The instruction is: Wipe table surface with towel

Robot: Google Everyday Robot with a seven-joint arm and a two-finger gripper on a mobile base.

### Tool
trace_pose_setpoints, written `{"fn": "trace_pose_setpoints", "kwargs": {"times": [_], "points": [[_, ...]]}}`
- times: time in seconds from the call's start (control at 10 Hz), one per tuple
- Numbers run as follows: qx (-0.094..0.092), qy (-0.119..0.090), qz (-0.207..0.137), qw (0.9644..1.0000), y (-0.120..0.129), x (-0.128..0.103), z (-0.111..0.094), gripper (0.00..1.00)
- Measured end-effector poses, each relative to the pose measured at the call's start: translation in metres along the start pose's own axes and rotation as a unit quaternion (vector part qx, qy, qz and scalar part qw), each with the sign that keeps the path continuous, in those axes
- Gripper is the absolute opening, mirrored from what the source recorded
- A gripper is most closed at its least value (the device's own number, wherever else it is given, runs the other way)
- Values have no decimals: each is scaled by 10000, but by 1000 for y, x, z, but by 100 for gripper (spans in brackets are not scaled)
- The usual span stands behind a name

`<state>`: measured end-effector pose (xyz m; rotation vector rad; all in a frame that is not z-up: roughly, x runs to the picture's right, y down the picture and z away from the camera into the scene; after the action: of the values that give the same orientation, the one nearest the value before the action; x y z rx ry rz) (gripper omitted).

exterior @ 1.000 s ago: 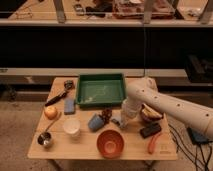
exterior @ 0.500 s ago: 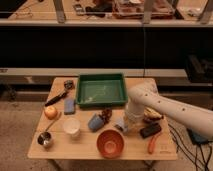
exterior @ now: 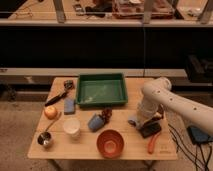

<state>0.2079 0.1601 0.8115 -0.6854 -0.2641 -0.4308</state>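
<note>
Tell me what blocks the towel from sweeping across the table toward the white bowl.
The gripper sits down at the towel, nothing between them. Across the table surface, the blue cup and the dark object beside it stand in the path; the red bowl borders it.

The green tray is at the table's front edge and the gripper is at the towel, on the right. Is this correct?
Not quite. The camera view shows the green tray at the table's back edge; the gripper is at the towel, on the right.
</note>
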Motion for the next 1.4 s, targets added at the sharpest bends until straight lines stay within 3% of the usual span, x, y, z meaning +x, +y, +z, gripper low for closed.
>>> {"fn": "trace_pose_setpoints", "kwargs": {"times": [0.3,0.6,0.8,1.0,1.2,1.4], "points": [[131,-50,-11,9999,-29,-7,4,14],[180,-137,-255,9994,-58,-60,18,14],[224,-130,-515,9983,-54,-82,30,14],[588,-206,-745,9953,-42,-92,30,14],[811,-252,-832,9929,-26,-84,26,14],[1020,-165,-878,9908,-4,-64,16,14]]}}
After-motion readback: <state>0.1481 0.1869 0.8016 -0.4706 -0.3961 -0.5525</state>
